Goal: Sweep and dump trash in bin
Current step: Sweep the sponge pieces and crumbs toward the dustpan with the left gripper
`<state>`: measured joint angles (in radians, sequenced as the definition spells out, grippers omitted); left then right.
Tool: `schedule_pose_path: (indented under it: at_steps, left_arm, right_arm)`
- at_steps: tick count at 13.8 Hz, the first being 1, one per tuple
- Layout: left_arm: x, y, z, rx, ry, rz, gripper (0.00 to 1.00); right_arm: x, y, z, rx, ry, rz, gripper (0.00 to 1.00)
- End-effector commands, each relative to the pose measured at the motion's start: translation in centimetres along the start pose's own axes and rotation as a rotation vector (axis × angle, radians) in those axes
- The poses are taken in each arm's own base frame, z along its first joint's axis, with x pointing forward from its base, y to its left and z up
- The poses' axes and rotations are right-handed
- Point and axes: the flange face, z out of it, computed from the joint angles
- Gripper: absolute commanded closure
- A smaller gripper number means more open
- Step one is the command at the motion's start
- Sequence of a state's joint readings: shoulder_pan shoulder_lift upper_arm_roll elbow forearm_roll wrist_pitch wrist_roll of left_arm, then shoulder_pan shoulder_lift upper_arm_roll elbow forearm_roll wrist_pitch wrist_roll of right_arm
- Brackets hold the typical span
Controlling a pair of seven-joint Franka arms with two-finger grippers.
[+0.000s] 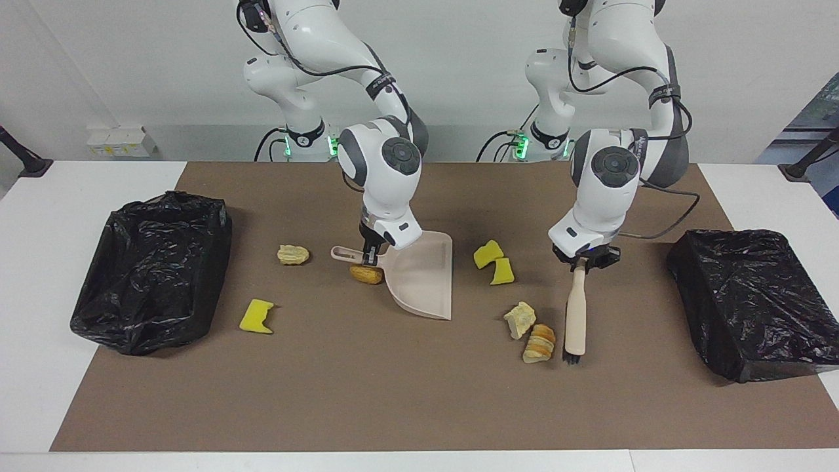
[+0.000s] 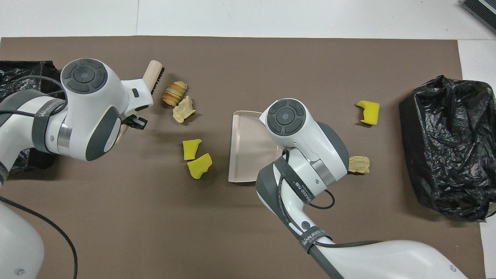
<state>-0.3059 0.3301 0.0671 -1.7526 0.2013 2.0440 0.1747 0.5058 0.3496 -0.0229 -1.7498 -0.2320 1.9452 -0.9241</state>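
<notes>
On the brown mat (image 1: 393,393) that covers the middle of the bench (image 1: 39,367), the right gripper (image 1: 371,252) is clamped on the handle of the dustpan (image 1: 423,278), whose pan rests on the mat with its open mouth turned toward the left arm's end; the left gripper (image 1: 585,261) is closed on the handle of the brush (image 1: 575,318), which is held roughly level with its dark bristles just above the mat, beside a striped bread scrap (image 1: 540,343); a pale bread scrap (image 1: 520,319) touches the striped one, a little nearer the robots; two yellow sponge chunks (image 1: 495,262) lie together between the dustpan and the brush, nearer the robots than the bread pair; a brown scrap (image 1: 366,274) sits under the dustpan's handle, touching it as far as I can tell; a tan scrap (image 1: 292,254) lies near it toward the right arm's end; a lone yellow sponge (image 1: 256,316) lies farther from the robots, near the open black-lined bin (image 1: 154,269) at that end; a second black bag-covered bin (image 1: 754,301) stands at the left arm's end; all seven scraps are on the mat, none in the pan or in a bin.
</notes>
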Motion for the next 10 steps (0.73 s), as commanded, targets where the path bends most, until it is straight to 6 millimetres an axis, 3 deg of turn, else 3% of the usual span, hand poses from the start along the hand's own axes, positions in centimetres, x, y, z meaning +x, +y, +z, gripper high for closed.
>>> schedule_pose_path:
  at_steps: [1, 5, 10]
  left_arm:
    - [1.7, -1.2, 0.8, 0.019, -0.001, 0.123, 1.00]
    - [0.5, 1.4, 1.5, 0.003, -0.046, 0.242, 1.00]
    - [-3.4, 9.2, 1.1, -0.011, -0.091, 0.313, 1.00]
  right_arm:
    - [0.2, -0.6, 0.1, 0.013, 0.016, -0.023, 1.00]
    - [0.4, -0.6, -0.4, 0.006, 0.001, -0.031, 1.00]
    - [0.5, -0.8, -0.3, 0.010, 0.000, -0.030, 1.00]
